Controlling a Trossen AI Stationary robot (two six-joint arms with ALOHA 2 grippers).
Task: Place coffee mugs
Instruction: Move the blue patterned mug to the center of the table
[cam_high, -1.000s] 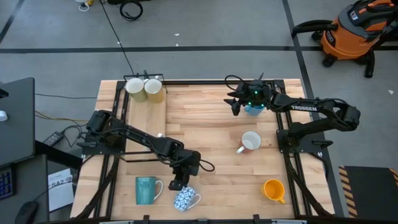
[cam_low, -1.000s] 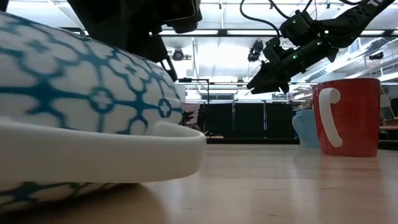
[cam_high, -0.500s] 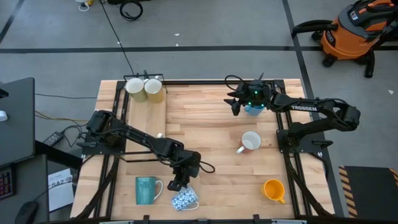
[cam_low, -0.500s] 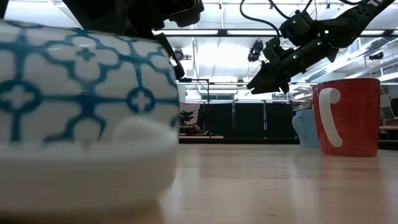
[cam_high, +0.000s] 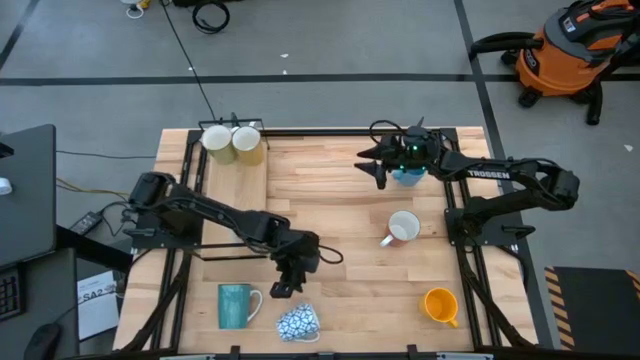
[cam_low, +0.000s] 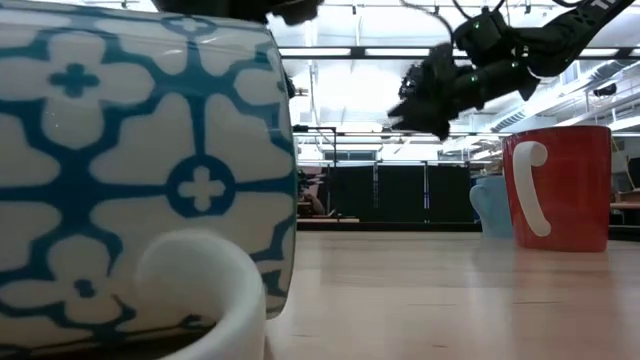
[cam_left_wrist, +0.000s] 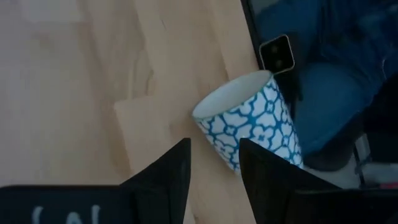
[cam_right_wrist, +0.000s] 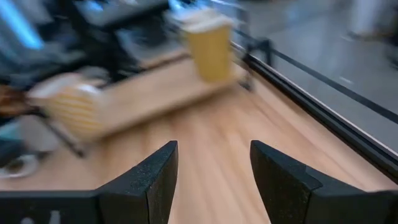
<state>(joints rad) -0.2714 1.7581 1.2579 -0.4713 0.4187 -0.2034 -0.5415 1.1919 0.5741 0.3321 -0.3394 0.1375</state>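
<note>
The blue-and-white patterned mug (cam_high: 298, 322) lies on its side by the table's near edge and fills the low view (cam_low: 150, 170). My left gripper (cam_high: 280, 291) (cam_left_wrist: 214, 146) hovers open just on its far-left side; the mug (cam_left_wrist: 249, 124) lies beyond the fingertips, apart from them. My right gripper (cam_high: 372, 165) (cam_right_wrist: 213, 149) is open in the air beside the light blue mug (cam_high: 408, 176), which stands under that arm's wrist. The teal mug (cam_high: 235, 305) stands left of the patterned one.
A white mug (cam_high: 215, 139) and a pale yellow mug (cam_high: 248, 146) stand on the strip at the far left corner. A red mug (cam_high: 403, 227) sits right of centre, and the orange mug (cam_high: 440, 305) is near the right corner. Bare wood (cam_high: 320, 205) lies mid-table.
The patterned mug has rolled on its side at the near edge, and its handle has swung round toward the near edge. My left gripper has drawn back a little toward the far edge, away from it. My right gripper has tipped up and swung slightly left.
</note>
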